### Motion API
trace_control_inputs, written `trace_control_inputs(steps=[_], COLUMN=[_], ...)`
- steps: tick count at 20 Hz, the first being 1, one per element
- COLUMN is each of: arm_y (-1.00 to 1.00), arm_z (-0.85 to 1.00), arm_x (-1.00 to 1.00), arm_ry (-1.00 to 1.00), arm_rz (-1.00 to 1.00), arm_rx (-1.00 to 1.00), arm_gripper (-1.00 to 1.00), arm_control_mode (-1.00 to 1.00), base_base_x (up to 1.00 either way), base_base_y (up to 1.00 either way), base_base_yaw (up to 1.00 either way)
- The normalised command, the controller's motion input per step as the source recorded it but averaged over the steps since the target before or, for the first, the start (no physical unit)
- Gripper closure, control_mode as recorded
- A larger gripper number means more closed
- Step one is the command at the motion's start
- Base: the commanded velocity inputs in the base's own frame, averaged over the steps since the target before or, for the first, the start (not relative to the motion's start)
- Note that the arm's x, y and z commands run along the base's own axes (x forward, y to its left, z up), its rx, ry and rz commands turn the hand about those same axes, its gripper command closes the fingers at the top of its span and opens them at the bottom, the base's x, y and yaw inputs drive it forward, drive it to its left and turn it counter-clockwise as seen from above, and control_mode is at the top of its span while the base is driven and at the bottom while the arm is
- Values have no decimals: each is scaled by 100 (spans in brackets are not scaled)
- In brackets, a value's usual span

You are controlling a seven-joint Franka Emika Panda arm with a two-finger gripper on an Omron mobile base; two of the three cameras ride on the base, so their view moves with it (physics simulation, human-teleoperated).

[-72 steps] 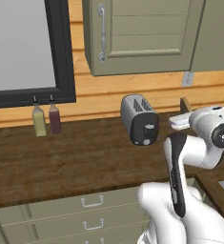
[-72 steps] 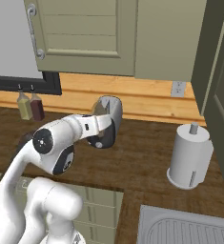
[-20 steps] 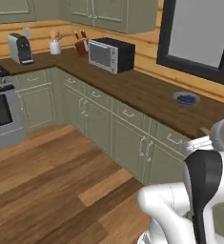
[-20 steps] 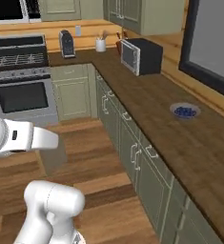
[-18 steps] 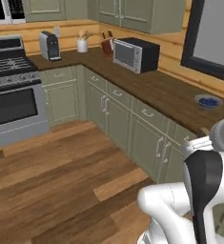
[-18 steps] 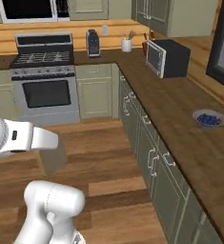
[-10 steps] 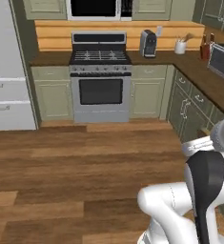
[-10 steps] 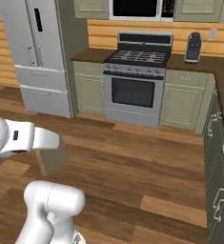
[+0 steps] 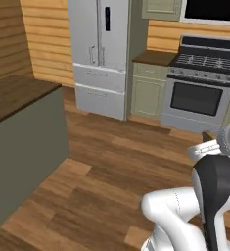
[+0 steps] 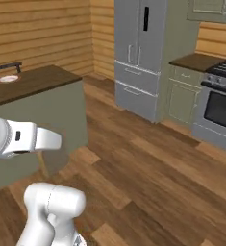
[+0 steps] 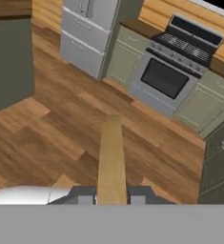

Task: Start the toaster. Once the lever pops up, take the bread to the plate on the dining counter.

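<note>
Left base view, change: a second ago this camera faced the handled-drawer counter and microwave; it now faces the refrigerator [image 9: 99, 54] and stove [image 9: 198, 93]. The whole picture shifted, so the base has turned; the fixtures have not moved.
Left base view, surfaces: dining counter [image 9: 13, 93] at left, dark wood-grain top on a plain grey-green front; plank floor [image 9: 106, 166] in warm brown.
Right base view, change: the same swing brings the dining counter [image 10: 35, 81] into sight, with the plate [image 10: 8, 78] near its far end.
Right base view, shapes: plate round, white, red-rimmed; a dark bar-shaped item behind it, too small to identify.
Hand view, tool: gripper [image 11: 111, 193] clenched on the bread [image 11: 111, 159], which stands edge-on between the two dark tips.
Hand view, texture: bread a flat tan slice with a matte, even surface.
Task meaning: judged from the slice in the grip, toasting is finished and the carry is under way. The plate is well apart from the arm, so further approach to the dining counter is required.
</note>
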Motion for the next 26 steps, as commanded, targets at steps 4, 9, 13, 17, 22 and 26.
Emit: trace_control_inputs(steps=[4, 9, 13, 17, 22, 26], arm_y=[0, 0, 0, 0, 0, 0], arm_z=[0, 0, 0, 0, 0, 0], arm_x=[0, 0, 0, 0, 0, 0], arm_ry=[0, 0, 0, 0, 0, 0], arm_rz=[0, 0, 0, 0, 0, 0], arm_rx=[0, 0, 0, 0, 0, 0], arm_gripper=[100, 100, 100, 100, 100, 100], arm_control_mode=[100, 100, 100, 100, 100, 100], base_base_x=[35, 76, 100, 100, 100, 98], base_base_y=[14, 5, 0, -16, -38, -61], base_base_yaw=[64, 60, 56, 50, 46, 43])
